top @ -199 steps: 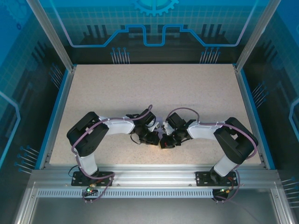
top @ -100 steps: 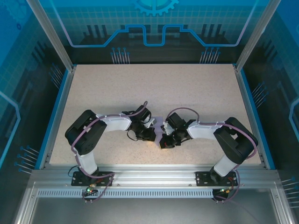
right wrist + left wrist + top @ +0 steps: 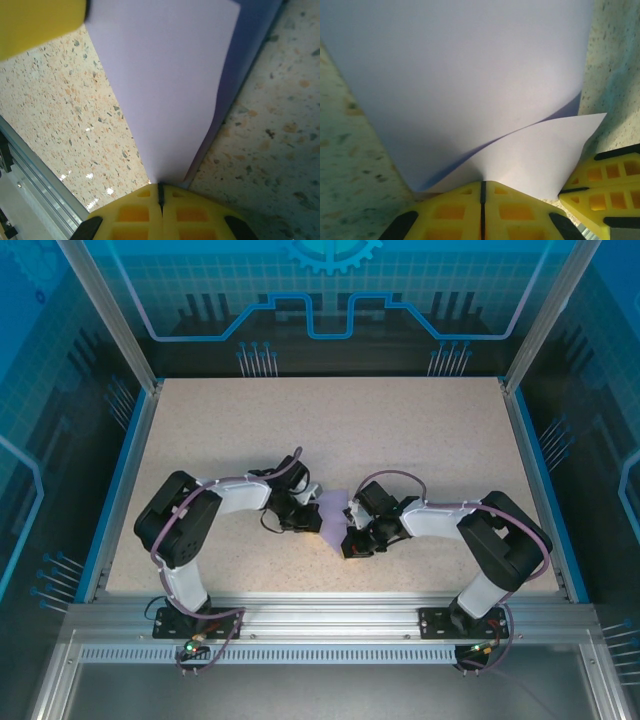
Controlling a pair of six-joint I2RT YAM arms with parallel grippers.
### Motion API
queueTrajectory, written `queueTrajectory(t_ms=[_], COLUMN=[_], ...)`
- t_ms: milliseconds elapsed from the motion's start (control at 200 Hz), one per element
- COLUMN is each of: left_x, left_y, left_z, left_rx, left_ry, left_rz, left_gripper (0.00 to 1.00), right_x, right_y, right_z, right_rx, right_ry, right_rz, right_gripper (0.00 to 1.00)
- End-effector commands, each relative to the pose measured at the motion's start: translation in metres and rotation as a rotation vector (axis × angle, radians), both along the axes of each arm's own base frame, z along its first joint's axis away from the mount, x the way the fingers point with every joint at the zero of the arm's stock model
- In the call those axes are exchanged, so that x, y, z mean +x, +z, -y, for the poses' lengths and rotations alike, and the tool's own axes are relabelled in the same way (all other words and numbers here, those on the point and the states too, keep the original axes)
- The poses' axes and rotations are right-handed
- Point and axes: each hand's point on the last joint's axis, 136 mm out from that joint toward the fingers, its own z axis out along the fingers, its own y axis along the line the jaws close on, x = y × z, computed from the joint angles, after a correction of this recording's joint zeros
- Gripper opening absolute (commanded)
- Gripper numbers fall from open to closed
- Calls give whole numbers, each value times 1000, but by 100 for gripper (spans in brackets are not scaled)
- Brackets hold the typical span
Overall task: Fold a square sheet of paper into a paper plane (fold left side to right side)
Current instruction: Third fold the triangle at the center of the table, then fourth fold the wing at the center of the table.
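Lavender-purple paper, the square sheet of paper (image 3: 331, 511), lies near the front middle of the speckled table (image 3: 400, 430), held between the tips of the two arms. From overhead it is a small pale patch, largely covered by the grippers on either side.

The left gripper (image 3: 312, 518) reaches in from the left and meets the sheet's left side. In the left wrist view its yellow fingers (image 3: 455, 210) are pressed together, with a thin dark seam between them, and the left gripper (image 3: 482, 186) pinches the paper's near edge. The sheet (image 3: 470, 75) stretches broad and smooth away from that pinch. A lower flap curls across to a point at the right, casting a soft shadow on the layer behind it. A yellow finger (image 3: 600, 180) of the other gripper sits just beside that flap's tip.

The right gripper (image 3: 347, 530) comes in from the right. In the right wrist view the right gripper (image 3: 160, 192) is likewise clamped tight on the paper, its pads meeting at a seam. The paper (image 3: 165, 90) shows two layers there, a lighter one in front and a darker, shadowed one behind at the right. The sheet lies on the table, and a metal rail (image 3: 30, 200) runs along the table's near edge.
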Motion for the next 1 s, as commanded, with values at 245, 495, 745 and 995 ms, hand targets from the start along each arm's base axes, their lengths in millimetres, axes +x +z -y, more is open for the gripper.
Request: queueTrajectory(t_ms=[245,495,745,995], left_x=[20,29,20,-1], left_y=[-17,9,56,64], left_z=[-53,-57,-48,-44], left_rx=[184,133,-12,-148], left_ry=[67,103,182,311], left_rz=[41,77,124,58], left_gripper=[10,16,35,55], right_x=[-40,-19,19,43], right_y=[-41,-19,44,52], right_z=[54,26,6,18], right_rx=[-261,-130,-8,-29], right_ry=[-3,-1,-22,50], right_rz=[-133,-44,183,316], right_gripper=[0,1,18,46])
